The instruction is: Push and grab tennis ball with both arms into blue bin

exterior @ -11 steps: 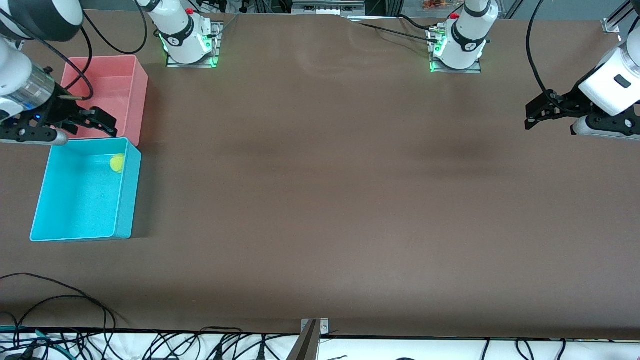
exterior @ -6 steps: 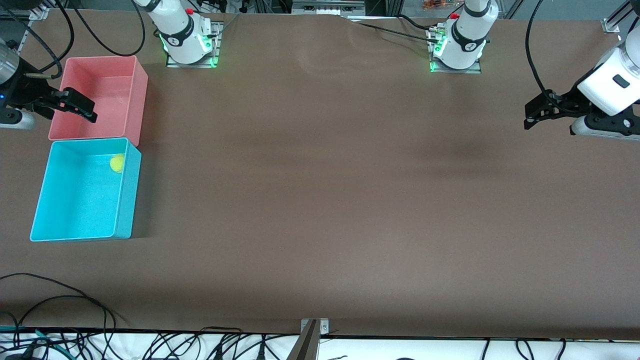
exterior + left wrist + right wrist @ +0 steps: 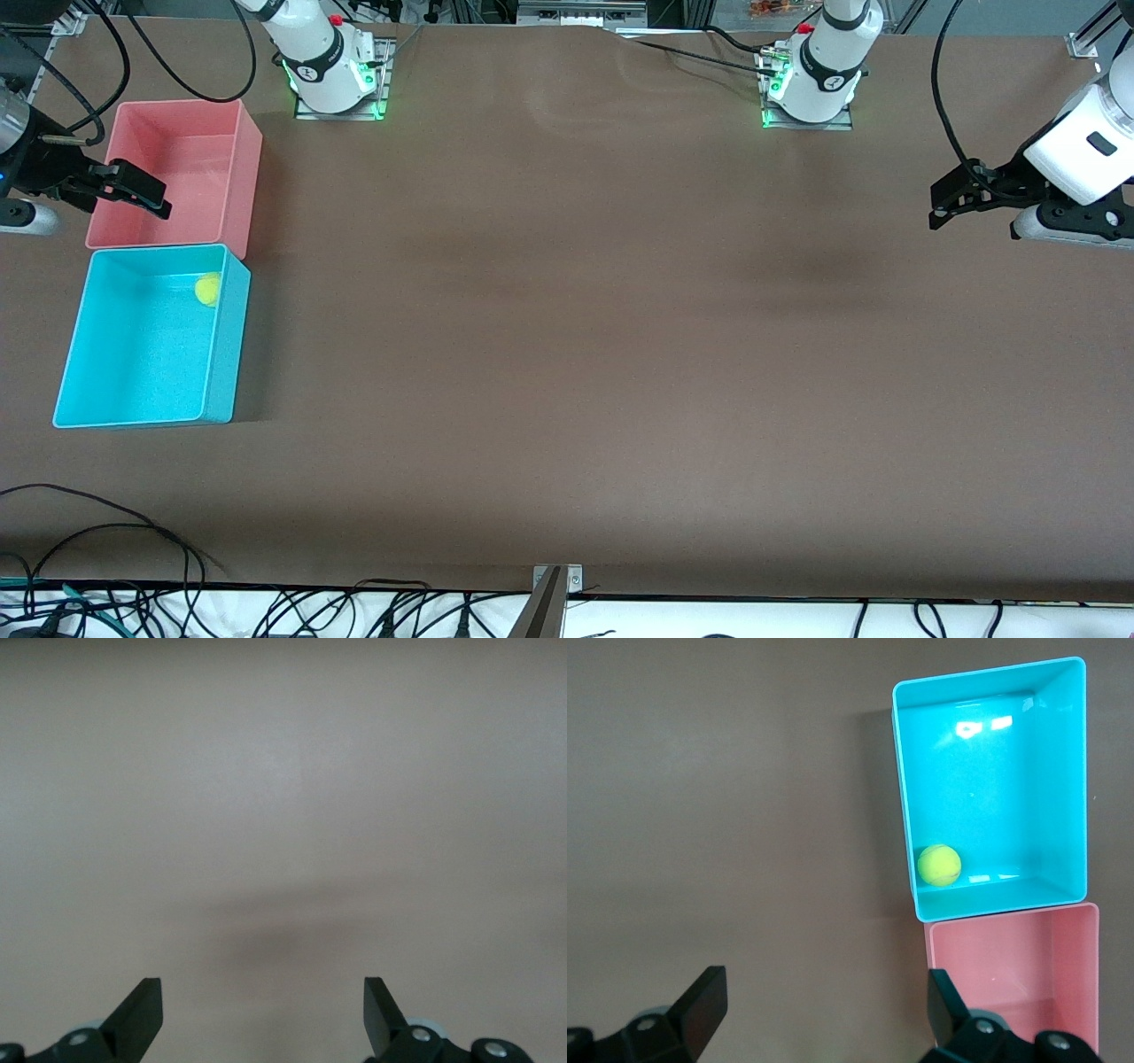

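The tennis ball (image 3: 207, 288) lies inside the blue bin (image 3: 142, 354), in the corner next to the pink bin. In the right wrist view the tennis ball (image 3: 939, 865) rests against the blue bin's (image 3: 992, 771) wall. My right gripper (image 3: 133, 190) hangs open and empty in the air by the pink bin. Only bare table shows between the right gripper's (image 3: 824, 988) fingers. My left gripper (image 3: 943, 204) waits open over the left arm's end of the table. The left gripper (image 3: 263, 988) holds nothing and sees only table.
A pink bin (image 3: 177, 168) with nothing in it stands against the blue bin, farther from the front camera; the pink bin (image 3: 1010, 974) also shows in the right wrist view. Cables (image 3: 106, 532) lie along the table's near edge.
The right gripper has lifted away from the blue bin's rim and moved over toward the pink bin. The ball and the left arm have not moved.
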Robot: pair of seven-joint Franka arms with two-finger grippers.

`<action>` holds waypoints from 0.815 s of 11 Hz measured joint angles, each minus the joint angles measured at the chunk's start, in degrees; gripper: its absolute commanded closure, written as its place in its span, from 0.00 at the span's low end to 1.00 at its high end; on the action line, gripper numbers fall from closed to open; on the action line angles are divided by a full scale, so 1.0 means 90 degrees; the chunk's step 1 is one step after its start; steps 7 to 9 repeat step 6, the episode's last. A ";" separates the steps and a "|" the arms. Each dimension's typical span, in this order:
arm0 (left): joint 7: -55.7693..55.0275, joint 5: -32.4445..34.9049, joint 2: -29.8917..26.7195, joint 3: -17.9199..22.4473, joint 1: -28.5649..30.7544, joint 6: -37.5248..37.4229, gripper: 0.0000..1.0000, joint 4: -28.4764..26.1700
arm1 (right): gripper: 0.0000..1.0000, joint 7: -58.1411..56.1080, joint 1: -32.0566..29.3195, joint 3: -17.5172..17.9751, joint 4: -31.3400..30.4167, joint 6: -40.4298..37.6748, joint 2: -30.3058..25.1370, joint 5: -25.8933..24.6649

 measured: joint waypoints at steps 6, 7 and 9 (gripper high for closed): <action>0.0000 0.0000 0.0000 0.0021 0.0050 0.0000 0.00 0.0000 | 0.00 -0.0120 -0.0001 -0.0001 0.0046 -0.0046 0.0006 0.0057; 0.0000 0.0000 0.0000 0.0021 0.0050 0.0000 0.00 0.0000 | 0.00 -0.0120 -0.0001 -0.0001 0.0046 -0.0046 0.0006 0.0057; 0.0000 0.0000 0.0000 0.0021 0.0050 0.0000 0.00 0.0000 | 0.00 -0.0120 -0.0001 -0.0001 0.0046 -0.0046 0.0006 0.0057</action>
